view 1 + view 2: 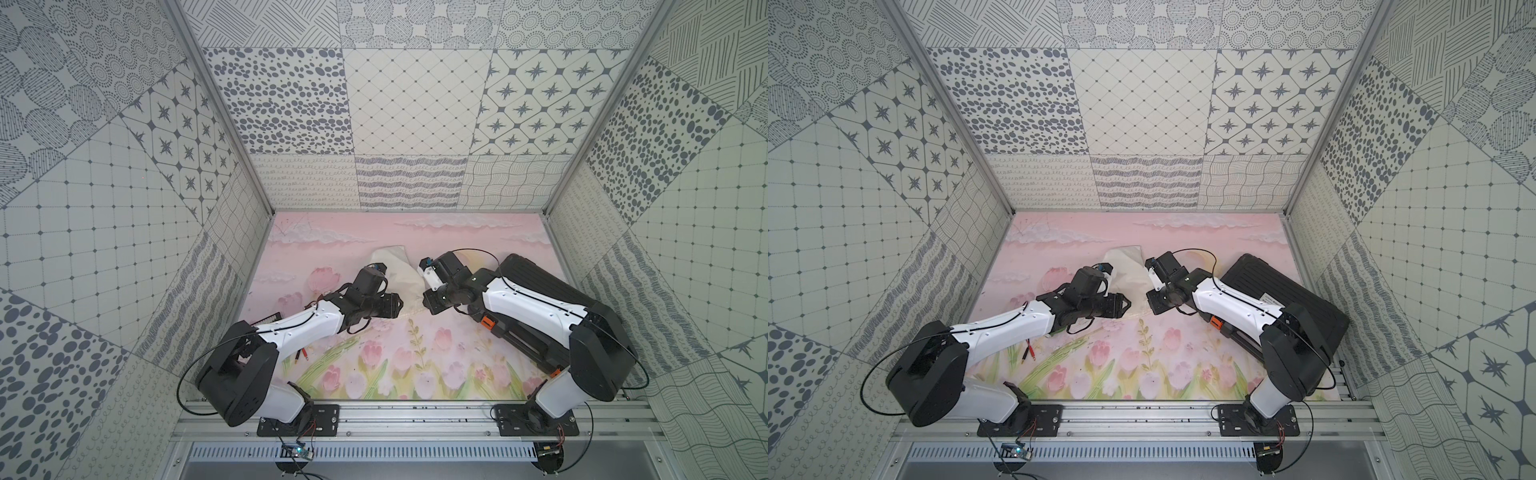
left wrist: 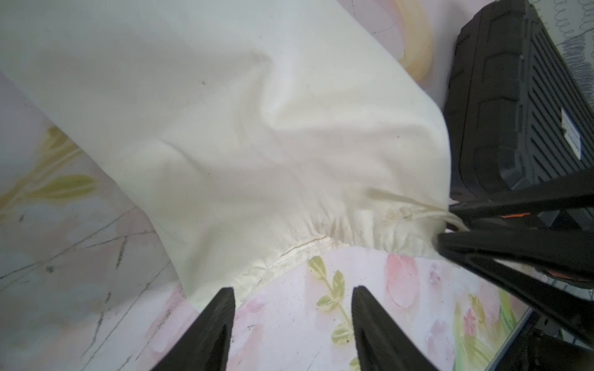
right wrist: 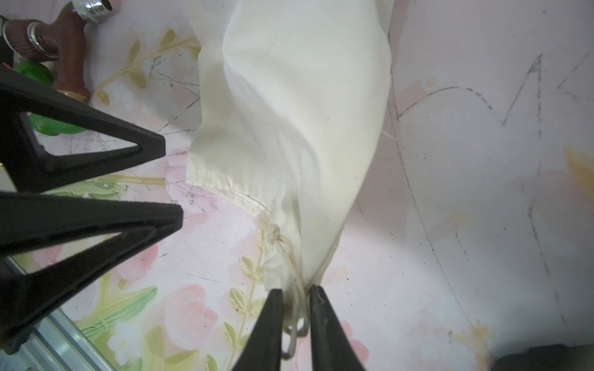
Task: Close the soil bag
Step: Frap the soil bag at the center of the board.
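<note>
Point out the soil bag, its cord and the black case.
soil bag [image 2: 257, 128]: left wrist view, wrinkled cloth body.
cord [image 3: 274, 234]: right wrist view, its knot.
black case [image 2: 514, 96]: left wrist view, ribbed top.

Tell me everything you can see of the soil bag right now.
The soil bag is a cream wrinkled cloth sack lying partly on the flowered mat beside the black case. Its stitched hem is partly gathered; a thin knotted cord leaves one corner, pinched in the right tool. The open left tool sits at the other corner.

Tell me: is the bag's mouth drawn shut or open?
Not drawn shut. The bag's mouth end is lifted, its hem spread wide and only partly gathered near the cord, which the right end effector pinches.
</note>
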`<state>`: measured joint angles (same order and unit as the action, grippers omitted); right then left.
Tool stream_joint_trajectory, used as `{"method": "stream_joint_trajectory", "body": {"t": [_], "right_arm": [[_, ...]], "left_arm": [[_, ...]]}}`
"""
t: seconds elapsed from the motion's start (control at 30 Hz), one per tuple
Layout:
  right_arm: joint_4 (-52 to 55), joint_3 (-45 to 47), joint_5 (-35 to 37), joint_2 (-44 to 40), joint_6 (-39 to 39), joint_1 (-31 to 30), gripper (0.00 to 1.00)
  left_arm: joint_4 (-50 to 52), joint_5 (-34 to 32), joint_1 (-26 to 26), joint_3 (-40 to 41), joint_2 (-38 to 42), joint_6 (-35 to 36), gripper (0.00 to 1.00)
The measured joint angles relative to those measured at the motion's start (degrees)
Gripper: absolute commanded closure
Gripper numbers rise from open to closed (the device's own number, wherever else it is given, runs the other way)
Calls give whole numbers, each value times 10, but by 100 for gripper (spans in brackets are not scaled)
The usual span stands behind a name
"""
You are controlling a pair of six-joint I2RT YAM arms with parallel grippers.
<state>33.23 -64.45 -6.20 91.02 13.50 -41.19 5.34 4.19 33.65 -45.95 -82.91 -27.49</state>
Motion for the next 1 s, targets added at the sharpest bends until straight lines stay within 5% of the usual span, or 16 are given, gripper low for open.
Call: {"method": "stream_joint_trajectory", "body": {"t": [0.67,1.0], "right_arm": [[6,-81,17,-133,-21,-7,100],[9,-101,16,-126,-35,-7,100]], "left_arm": [[-76,5,16,35,129,41,30],[-94,0,36,49,207,131,12]]}}
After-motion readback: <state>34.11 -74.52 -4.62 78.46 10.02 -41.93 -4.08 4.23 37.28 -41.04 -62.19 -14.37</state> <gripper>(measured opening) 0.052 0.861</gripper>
